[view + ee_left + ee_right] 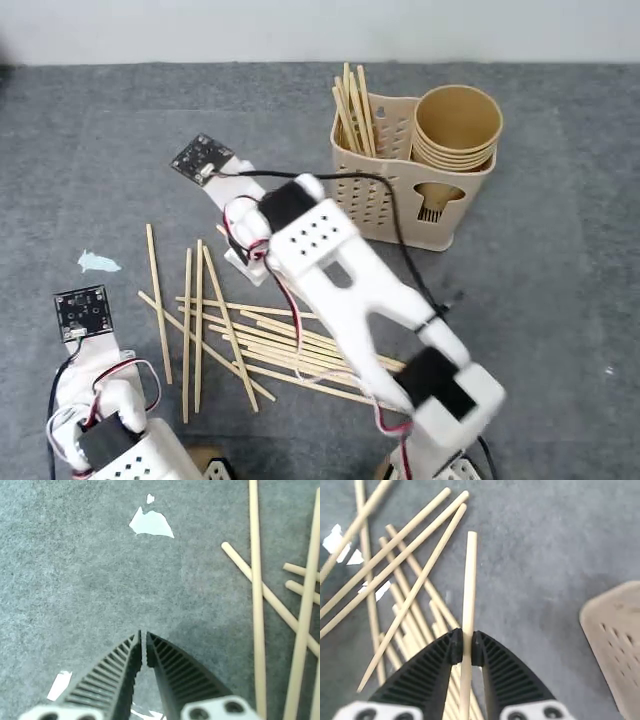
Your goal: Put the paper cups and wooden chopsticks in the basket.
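Note:
The beige basket (385, 205) stands at the back right. It holds a stack of paper cups (458, 125) and several wooden chopsticks (352, 108). More loose chopsticks (250, 340) lie scattered on the grey mat mid-table. My right gripper (463, 645) is shut on one chopstick (468, 580) above the pile. The right arm (320, 250) stretches from the front toward the middle, just left of the basket (615, 645). My left gripper (143, 650) is shut on nothing, low over bare mat. The left arm (100, 410) sits at the front left corner.
A pale paper scrap (150, 522) lies ahead of the left gripper, also seen as a scrap (98, 263) at the left. Several chopsticks (257, 605) lie beside the left gripper. A black cable (400, 240) runs along the right arm near the basket's front.

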Robot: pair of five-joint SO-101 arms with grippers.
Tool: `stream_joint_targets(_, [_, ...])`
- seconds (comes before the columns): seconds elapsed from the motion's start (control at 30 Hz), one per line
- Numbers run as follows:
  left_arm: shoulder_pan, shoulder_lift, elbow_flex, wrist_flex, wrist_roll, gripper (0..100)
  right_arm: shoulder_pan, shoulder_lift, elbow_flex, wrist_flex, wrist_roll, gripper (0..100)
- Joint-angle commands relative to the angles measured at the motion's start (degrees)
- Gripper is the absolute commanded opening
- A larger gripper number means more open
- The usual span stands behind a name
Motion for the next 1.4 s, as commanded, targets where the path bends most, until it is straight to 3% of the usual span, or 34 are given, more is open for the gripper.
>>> stream_joint_targets(0.0, [0.1,-0.9,-0.3,-1.2,0.4,2,-0.2,-10.0,-3.0,5.7,0.5,0.8])
stream_joint_targets(0.3, [0.1,-0.9,-0.3,-1.2,0.4,2,2.1,-27.9,-3.0,13.8,0.4,0.8])
stream_joint_targets(0.6, [0.1,-0.9,-0.3,-1.2,0.4,2,14.2,-38.2,-2.9,-1.0,0.0,0.8])
stream_joint_targets(0.9, [0.1,-0.9,-0.3,-1.2,0.4,2,21.8,-38.6,-0.6,-26.9,-7.5,0.8])
stream_joint_targets(1.2, [0.1,-0.9,-0.3,-1.2,0.4,2,27.8,-38.7,24.3,-71.3,-8.0,0.8])
stream_joint_targets(1.37, [0.1,-0.9,-0.3,-1.2,0.4,2,28.4,-38.6,37.5,-89.5,-8.1,0.8])
